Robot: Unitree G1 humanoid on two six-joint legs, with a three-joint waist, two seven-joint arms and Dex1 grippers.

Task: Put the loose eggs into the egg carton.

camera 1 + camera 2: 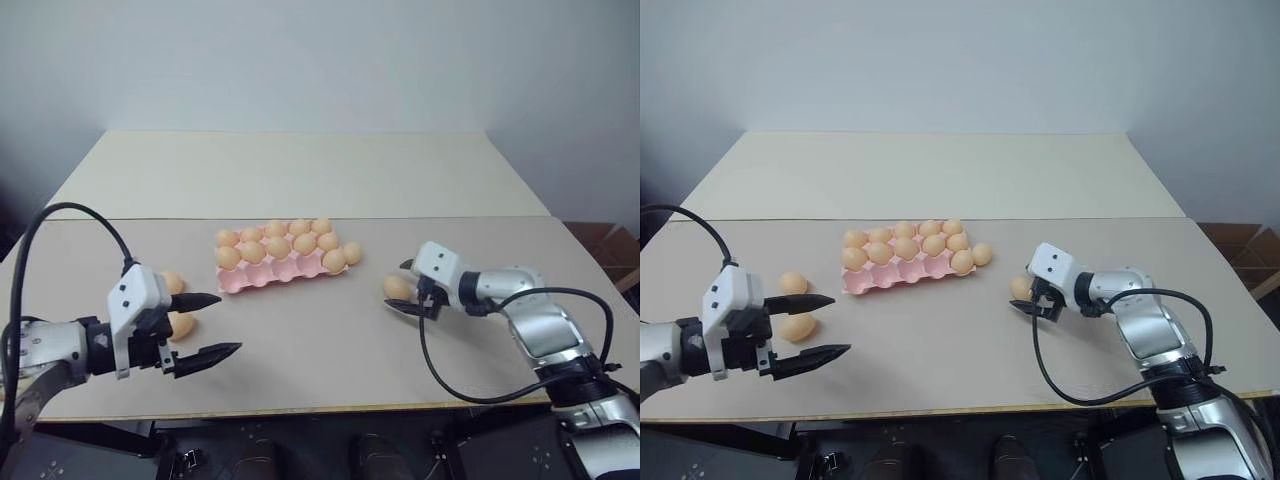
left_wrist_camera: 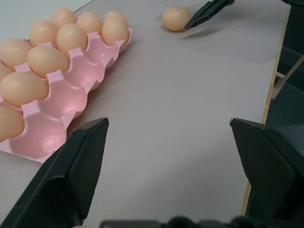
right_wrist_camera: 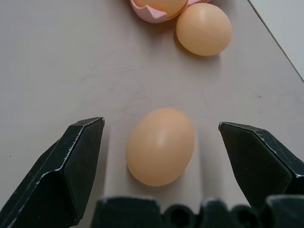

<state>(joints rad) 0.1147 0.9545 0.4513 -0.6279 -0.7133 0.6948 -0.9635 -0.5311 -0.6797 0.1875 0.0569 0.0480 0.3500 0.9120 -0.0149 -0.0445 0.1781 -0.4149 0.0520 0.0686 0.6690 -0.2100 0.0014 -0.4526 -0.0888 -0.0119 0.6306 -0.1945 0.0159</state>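
The loose eggs number four on the pale grey-beige tabletop [image 1: 330, 350]. Nearest, at the lower left of the left eye frame, two eggs [image 1: 182, 325] [image 1: 172, 283] are seen just behind the left gripper [image 1: 215, 326], whose jaws are spread wide with nothing between them. At the right of the frame a third egg [image 1: 397, 288] lies just in front of the right gripper [image 1: 411, 290]; in the right wrist view this egg [image 3: 160, 145] is seen lying on the surface between the two wide-open black fingers [image 3: 71, 166], with a gap on each side and no contact.

Farther back, at the frame's centre, the egg carton [image 1: 270, 275] is set flat, a pink moulded tray with scalloped edges. Its two far rows are filled with eggs, while the near row of cups is seen empty apart from one egg at its right end. A fourth loose egg [image 1: 352, 253] rests against the carton's right end; in the right wrist view it [image 3: 204, 28] is seen touching the pink rim.

The empty, glossy cups are shown closely in the left wrist view [image 2: 71, 95], along with the right gripper's fingertip by the third egg [image 2: 176, 18].

Beyond a seam, a lighter cream tabletop [image 1: 300, 170] continues to a plain white wall [image 1: 300, 60]. No writing can be read.
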